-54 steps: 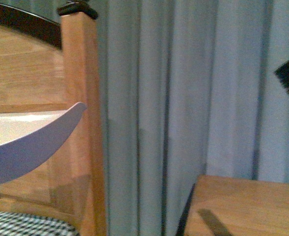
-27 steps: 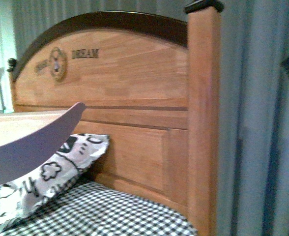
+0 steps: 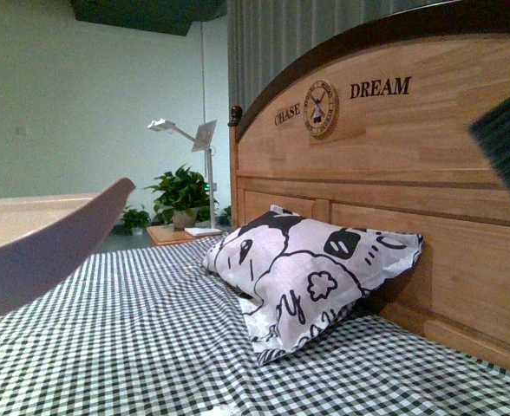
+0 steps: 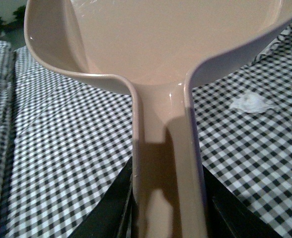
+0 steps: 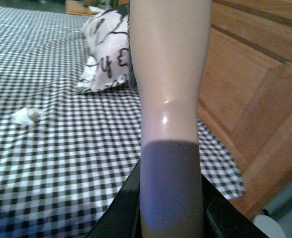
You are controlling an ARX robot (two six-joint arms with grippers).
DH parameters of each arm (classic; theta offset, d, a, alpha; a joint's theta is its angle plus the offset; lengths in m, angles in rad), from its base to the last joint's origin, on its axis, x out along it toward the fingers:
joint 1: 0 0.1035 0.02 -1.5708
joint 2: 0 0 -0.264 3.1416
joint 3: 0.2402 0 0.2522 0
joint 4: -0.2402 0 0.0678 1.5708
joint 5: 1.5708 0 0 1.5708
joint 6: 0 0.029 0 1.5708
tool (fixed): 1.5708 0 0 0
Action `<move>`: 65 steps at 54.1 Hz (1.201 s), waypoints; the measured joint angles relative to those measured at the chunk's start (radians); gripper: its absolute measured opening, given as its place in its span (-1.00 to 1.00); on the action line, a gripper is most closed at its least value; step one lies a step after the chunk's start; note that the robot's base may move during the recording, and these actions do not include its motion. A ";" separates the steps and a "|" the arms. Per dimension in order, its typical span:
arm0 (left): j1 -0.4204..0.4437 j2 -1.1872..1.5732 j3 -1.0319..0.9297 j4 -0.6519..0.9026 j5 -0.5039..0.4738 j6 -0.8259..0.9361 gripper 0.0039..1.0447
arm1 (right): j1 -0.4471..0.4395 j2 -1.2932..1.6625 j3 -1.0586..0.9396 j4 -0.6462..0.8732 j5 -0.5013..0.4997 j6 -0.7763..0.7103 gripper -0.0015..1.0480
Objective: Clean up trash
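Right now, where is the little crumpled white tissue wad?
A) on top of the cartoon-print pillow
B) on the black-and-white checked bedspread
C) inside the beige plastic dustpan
B: the crumpled white tissue wad lies on the black-and-white checked bedspread, outside the beige plastic dustpan and apart from the cartoon-print pillow.

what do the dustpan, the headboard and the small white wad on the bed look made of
Dustpan: smooth beige plastic, probably; glossy highlights on its moulded one-piece handle. Headboard: varnished wood, with visible grain and a soft sheen. White wad: likely tissue paper, matte and crumpled, lying on the checked sheet.
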 joint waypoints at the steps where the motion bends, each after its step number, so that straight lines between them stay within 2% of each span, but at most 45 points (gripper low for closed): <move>1: 0.002 -0.002 0.000 0.000 -0.005 -0.003 -0.47 | 0.001 0.003 0.000 0.000 -0.002 0.000 -0.63; 13: -0.004 -0.002 0.000 0.000 0.029 -0.002 -0.47 | 0.000 0.003 -0.001 -0.001 0.019 0.001 -0.63; 21: -0.002 -0.002 0.000 0.003 0.016 -0.010 -0.47 | -0.002 -0.002 -0.001 -0.001 0.011 0.001 -0.63; 26: 0.065 0.032 -0.022 0.158 0.138 -0.100 -0.47 | -0.002 -0.002 -0.001 -0.001 0.012 0.001 -0.63; 31: 0.153 0.108 0.021 0.245 0.231 -0.117 -0.47 | -0.002 -0.002 -0.001 -0.001 0.013 0.001 -0.63; 41: 0.309 0.347 0.223 0.314 0.352 -0.110 -0.47 | -0.002 -0.002 -0.001 -0.001 0.012 0.001 -0.63; 46: 0.346 0.473 0.339 0.338 0.433 -0.085 -0.47 | -0.002 -0.002 -0.001 -0.001 0.013 0.001 -0.63; 49: 0.357 0.563 0.423 0.342 0.520 -0.053 -0.47 | -0.002 -0.002 -0.001 -0.001 0.013 0.001 -0.63; 54: 0.365 0.667 0.520 0.280 0.660 0.037 -0.47 | -0.002 -0.002 -0.001 -0.001 0.012 0.001 -0.63; 58: 0.372 0.748 0.588 0.163 0.750 0.145 -0.47 | -0.002 -0.002 -0.001 -0.001 0.013 0.001 -0.63; 65: 0.393 0.863 0.680 -0.047 0.779 0.335 -0.47 | -0.002 -0.002 -0.001 -0.001 0.013 0.001 -0.63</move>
